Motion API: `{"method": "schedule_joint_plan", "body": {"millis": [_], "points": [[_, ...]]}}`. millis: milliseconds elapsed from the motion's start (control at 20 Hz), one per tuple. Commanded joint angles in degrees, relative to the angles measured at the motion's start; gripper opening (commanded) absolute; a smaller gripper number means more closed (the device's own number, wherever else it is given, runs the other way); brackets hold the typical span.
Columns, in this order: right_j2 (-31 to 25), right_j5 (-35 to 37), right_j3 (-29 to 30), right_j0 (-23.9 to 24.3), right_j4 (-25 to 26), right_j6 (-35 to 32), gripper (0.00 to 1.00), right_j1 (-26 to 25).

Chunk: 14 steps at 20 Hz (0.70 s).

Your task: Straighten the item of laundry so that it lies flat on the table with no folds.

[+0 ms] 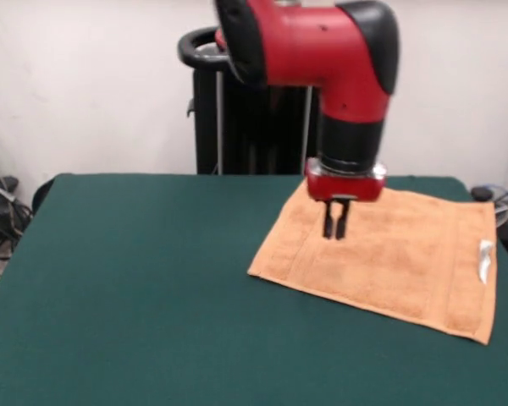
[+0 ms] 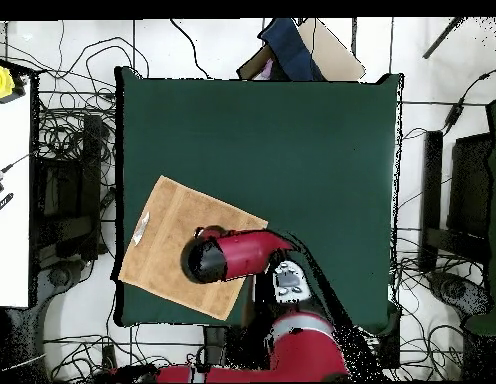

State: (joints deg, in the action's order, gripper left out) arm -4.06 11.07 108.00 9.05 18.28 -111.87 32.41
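Observation:
The light orange-tan towel (image 1: 389,258) lies spread on the dark green table (image 1: 135,288) at the right of the front view, its right edge near the table's edge. It looks flat, with a small white care tag (image 1: 485,258) near its right edge. In the overhead view the towel (image 2: 172,235) lies at the table's (image 2: 292,140) lower left, turned at an angle, partly hidden under the arm. My gripper (image 1: 335,229) hangs straight down over the towel's far left part, its two fingers close together and empty. The overhead view hides the gripper under the arm.
The red arm (image 2: 237,255) reaches from the base over the towel. The black pedestal (image 1: 237,110) stands behind the table. Cables lie on the floor around the table (image 2: 62,200). A white bench (image 2: 10,180) is at the overhead view's left.

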Motion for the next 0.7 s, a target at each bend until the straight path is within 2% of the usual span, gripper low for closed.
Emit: {"method": "schedule_joint_plan", "body": {"millis": [50,250,350,550,700], "points": [[8.71,-8.66,-2.15,-7.37,-6.01,-17.40,0.00,-10.88],[16.90,-20.31,-7.49,-9.50,-7.60,-14.72,0.00,-21.65],[18.72,-25.48,-10.30,-8.46,-7.84,-11.57,0.00,-25.89],[19.07,-25.06,-12.59,-5.74,-5.63,-5.54,0.00,-27.82],[20.65,-26.35,-12.67,-5.44,-3.99,-3.23,0.00,-28.30]]}}
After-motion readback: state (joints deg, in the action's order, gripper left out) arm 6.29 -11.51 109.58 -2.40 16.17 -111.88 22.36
